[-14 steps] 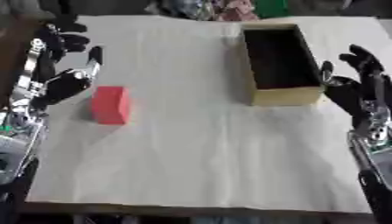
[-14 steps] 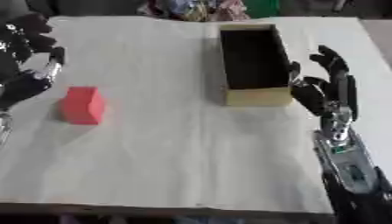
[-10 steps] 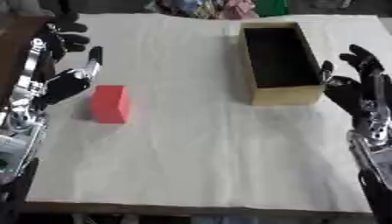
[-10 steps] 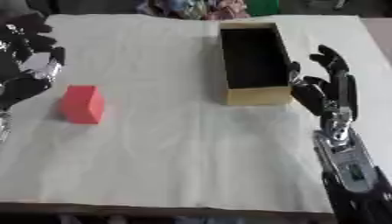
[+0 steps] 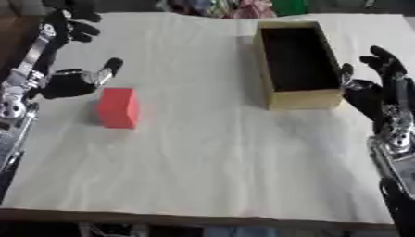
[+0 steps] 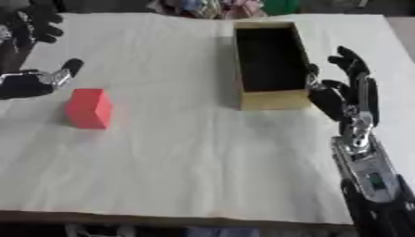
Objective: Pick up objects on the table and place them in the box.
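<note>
- Little has shifted since the earlier pictures: both hands stand about where they were, and the red block and the box lie in the same spots on the tabletop.
- At the far left, the left hand (image 5: 69, 83) hangs well above the white tabletop (image 5: 210, 157), its fingers spread and relaxed with the thumb pointing toward the middle; it holds nothing.
- Below that hand, on its inner side and slightly nearer the robot, a red block (image 5: 119, 107) stands on the tabletop. The thumb tip comes close to the block's far corner in view, but hand and block look apart.
- Well away from the left hand, across a bare stretch of the white cover, a tan box (image 5: 298, 62) lies with its long side running away from the robot. Its top is open and its inside looks dark.
- Right next to the box's near corner, on its outer side, the right hand (image 6: 344, 95) is raised with fingers loosely curved toward the box, empty. Whether it touches the box wall cannot be made out.
</note>
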